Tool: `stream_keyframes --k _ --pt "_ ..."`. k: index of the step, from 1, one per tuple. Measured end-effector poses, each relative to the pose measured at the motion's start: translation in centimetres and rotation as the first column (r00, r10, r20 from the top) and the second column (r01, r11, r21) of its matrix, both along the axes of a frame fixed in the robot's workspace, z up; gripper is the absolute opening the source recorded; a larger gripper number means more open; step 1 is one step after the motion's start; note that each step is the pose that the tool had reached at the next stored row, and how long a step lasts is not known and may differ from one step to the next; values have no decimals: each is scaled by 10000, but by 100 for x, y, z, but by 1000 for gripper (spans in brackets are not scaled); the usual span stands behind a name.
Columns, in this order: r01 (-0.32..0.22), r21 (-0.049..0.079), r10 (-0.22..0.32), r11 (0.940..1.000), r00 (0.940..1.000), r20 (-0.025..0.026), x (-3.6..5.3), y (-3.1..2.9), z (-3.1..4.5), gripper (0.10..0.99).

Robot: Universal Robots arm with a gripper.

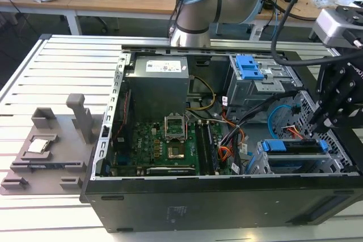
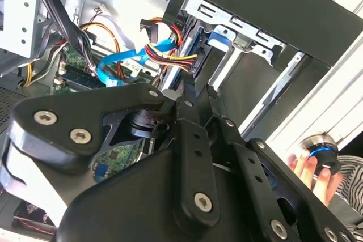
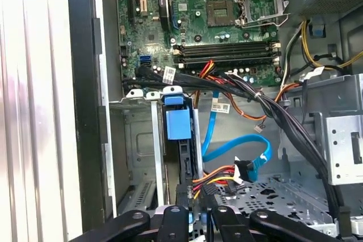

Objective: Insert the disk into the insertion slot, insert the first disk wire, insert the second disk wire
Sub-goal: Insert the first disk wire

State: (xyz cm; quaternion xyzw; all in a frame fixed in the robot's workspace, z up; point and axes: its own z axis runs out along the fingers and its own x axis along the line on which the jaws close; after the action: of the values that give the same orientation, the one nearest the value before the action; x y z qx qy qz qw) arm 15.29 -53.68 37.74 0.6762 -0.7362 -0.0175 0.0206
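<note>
Fig.: open PC case, exterior view. Your gripper hangs at approx. 3 o'clock of the case, at 1 o'clock from the disk and just beside it. The disk, w/ blue frame, sits inside the insertion slot, at 4 o'clock from the motherboard. In the first wrist view a red-yellow wire bundle and a blue cable lie near the disk's end; plugged or not, you can't tell. Pincer state: part open.
</note>
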Motion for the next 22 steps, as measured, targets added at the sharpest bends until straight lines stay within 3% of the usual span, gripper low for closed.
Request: stream_keyframes --k 3,5,11,22 --pt "0 -1 0 10000 10000 0 0 11 14 235" --pt "-1 0 1 10000 10000 0 0 17 25 106" --pt "-11 1 11 10000 10000 0 0 18 160 106" --pt "-11 1 11 10000 10000 0 0 18 165 106"
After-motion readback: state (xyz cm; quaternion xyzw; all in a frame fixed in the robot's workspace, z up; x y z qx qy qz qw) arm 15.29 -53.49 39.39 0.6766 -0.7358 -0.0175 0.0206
